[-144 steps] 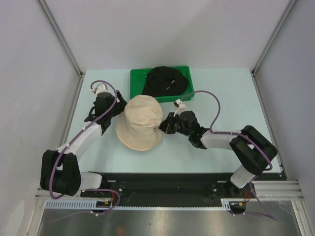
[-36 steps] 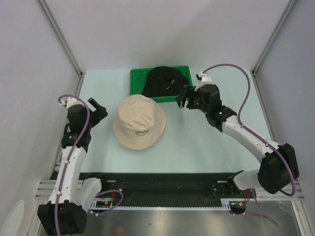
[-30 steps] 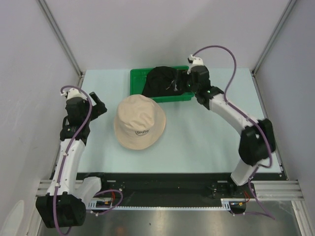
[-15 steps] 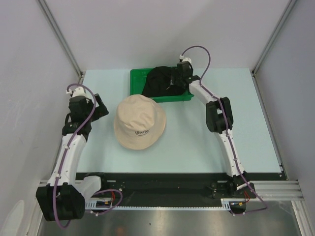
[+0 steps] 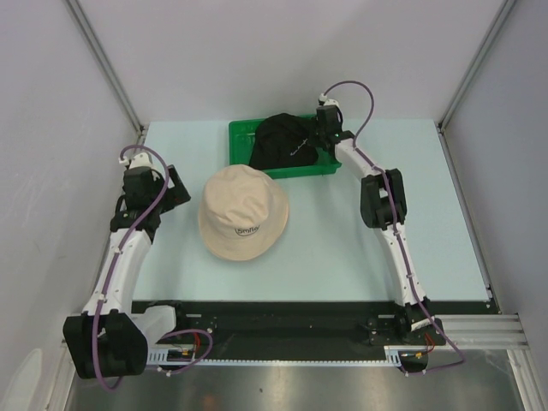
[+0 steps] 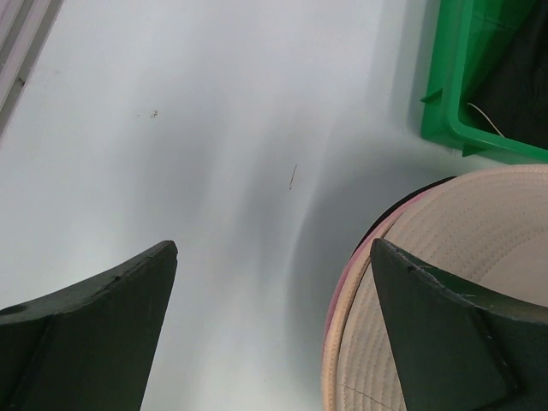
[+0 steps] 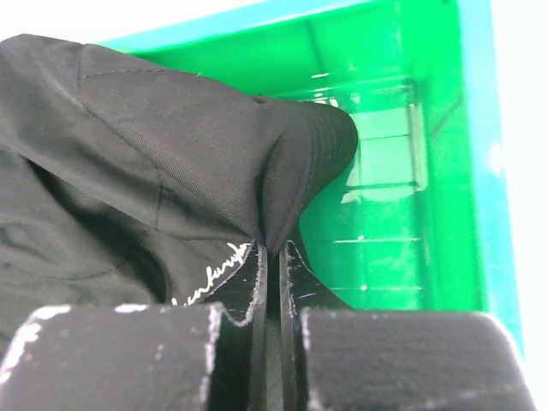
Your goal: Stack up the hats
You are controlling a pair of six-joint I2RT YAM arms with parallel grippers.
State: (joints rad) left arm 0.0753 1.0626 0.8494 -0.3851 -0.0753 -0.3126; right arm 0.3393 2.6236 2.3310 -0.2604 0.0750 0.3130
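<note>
From overhead, I judge the stack partly built: the beige fabric bucket hat (image 5: 244, 212) sits crown-up near the middle of the pale counter (image 5: 342, 223), while the black fabric bucket hat (image 5: 287, 144) lies apart in the green plastic tray (image 5: 242, 135) at the far edge and has yet to join it. My left fingers (image 5: 175, 187) hang just left of the beige hat, touching nothing. My right fingers (image 5: 322, 135) are at the black hat's right side. Through the left wrist camera, the left fingers (image 6: 94, 334) are spread wide and empty above bare counter. The beige hat's brim (image 6: 445, 223) is to their right, with a pink fabric edge (image 6: 330, 312) peeking out beneath it, so I take it a pink hat is already underneath. Through the right wrist camera, the right fingers (image 7: 240, 291) are clenched tight on a fold of the black hat's brim (image 7: 291, 171), inside the tray (image 7: 428, 171).
</note>
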